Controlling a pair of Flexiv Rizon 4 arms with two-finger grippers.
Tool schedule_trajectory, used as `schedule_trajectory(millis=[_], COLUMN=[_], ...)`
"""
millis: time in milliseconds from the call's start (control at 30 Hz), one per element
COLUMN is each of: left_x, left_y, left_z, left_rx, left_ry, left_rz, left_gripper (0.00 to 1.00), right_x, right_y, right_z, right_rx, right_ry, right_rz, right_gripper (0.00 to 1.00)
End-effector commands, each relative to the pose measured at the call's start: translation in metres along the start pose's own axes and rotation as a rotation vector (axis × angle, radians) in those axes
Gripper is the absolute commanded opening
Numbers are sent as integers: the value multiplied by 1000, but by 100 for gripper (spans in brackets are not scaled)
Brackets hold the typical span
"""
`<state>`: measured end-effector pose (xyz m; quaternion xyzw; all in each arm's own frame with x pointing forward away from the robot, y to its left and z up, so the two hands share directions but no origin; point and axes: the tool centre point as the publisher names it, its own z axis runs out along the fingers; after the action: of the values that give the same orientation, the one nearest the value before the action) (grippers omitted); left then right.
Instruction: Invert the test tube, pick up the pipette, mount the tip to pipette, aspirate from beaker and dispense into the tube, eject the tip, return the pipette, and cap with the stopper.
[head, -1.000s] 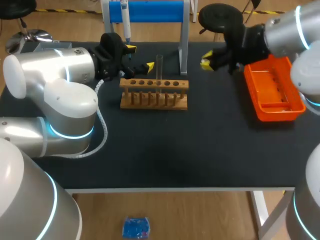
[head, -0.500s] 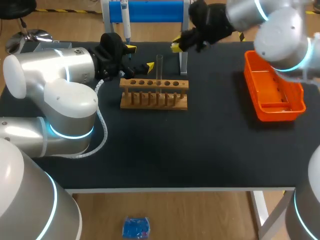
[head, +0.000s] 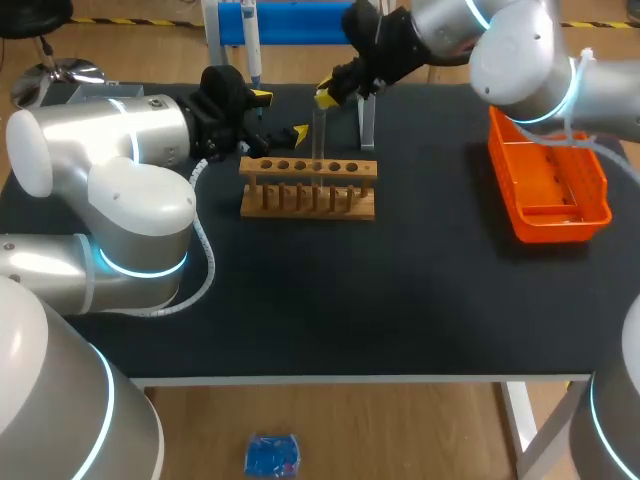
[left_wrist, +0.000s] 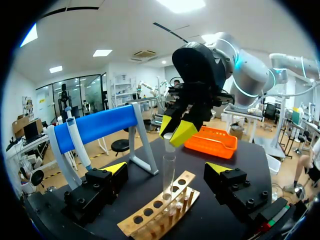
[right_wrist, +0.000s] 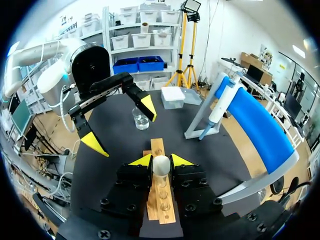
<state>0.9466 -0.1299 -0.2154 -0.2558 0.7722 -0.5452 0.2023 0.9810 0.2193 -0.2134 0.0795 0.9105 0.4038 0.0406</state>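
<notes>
Test tube: the test tube (head: 319, 135) stands upright in a hole of the wooden rack (head: 308, 187), toward the rack's middle. I cannot tell which end is up.
Tube, right wrist view: its upper end (right_wrist: 160, 165) is under the stopper, which shows as a pale round disc in the middle of the right gripper (right_wrist: 161, 161).
Right gripper: it hangs from above at the tube's top (head: 328, 95), with its axis at a slant to the tube. It is clamped on the stopper, not on the glass.
Stage (judgement): this fits the tube being capped with the stopper.
Left gripper: the left gripper (head: 280, 115) is spread wide and holds nothing. It sits well above the table beside the rack's end, facing the tube (left_wrist: 169, 175), and is probably waiting clear of the other arm.
Pipette: the pipette (head: 252, 45) hangs on the blue stand (head: 300, 22) behind the rack, within the left arm's reach.
Beaker: the beaker (right_wrist: 140, 118) is on the table (head: 400, 300) beyond the rack, with a clear box (right_wrist: 174, 96) near it.
Orange tray: the orange tray (head: 548, 185) is well apart, on the right side.
Stopper: held in the right gripper's fingers, at the tube's top.
</notes>
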Motion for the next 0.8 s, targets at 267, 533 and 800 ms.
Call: schedule_trajectory(millis=[267, 533, 800], left_x=[0, 0, 0], left_y=[0, 0, 0], left_z=[0, 0, 0], left_rx=[-3, -3, -3], left_ry=[1, 1, 1], left_rz=[0, 0, 0], left_gripper=[100, 100, 100], right_x=[3, 2, 0], right_y=[3, 0, -5], right_z=[5, 10, 13], right_rx=[14, 26, 40], right_ry=[-2, -4, -7], right_rz=[4, 0, 7], right_gripper=[0, 0, 0])
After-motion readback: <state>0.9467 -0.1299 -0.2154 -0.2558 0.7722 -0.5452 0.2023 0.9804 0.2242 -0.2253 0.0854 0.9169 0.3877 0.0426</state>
